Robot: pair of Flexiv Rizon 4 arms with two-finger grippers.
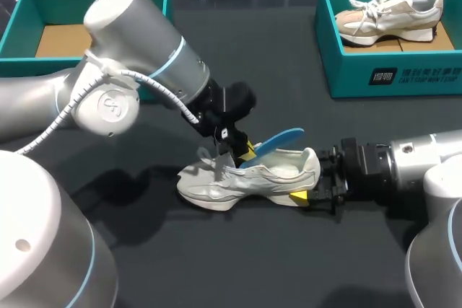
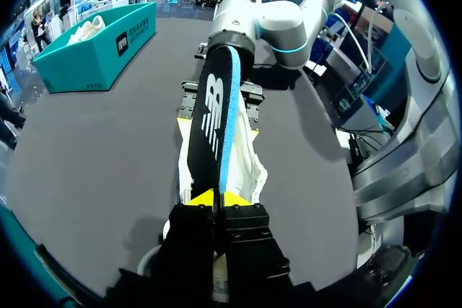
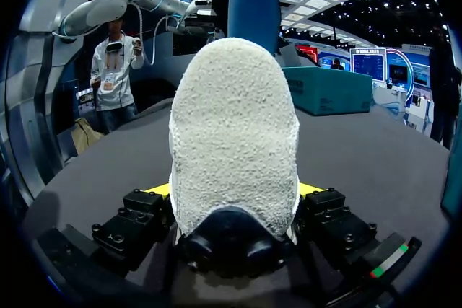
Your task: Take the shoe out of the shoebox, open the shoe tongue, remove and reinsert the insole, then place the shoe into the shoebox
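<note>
Left arm [image 1: 137,48], nearest the head camera, hangs over the white shoe [image 1: 253,178] and hides its tongue. Left jaws are clamped on the blue insole [image 1: 278,141], whose gripped end is obscured at the shoe's opening. Right jaws grip the heel from both sides, their yellow tips largely hidden. Shoe rests mid-surface [image 1: 289,265], well apart from the teal shoebox [image 1: 404,77].
</note>
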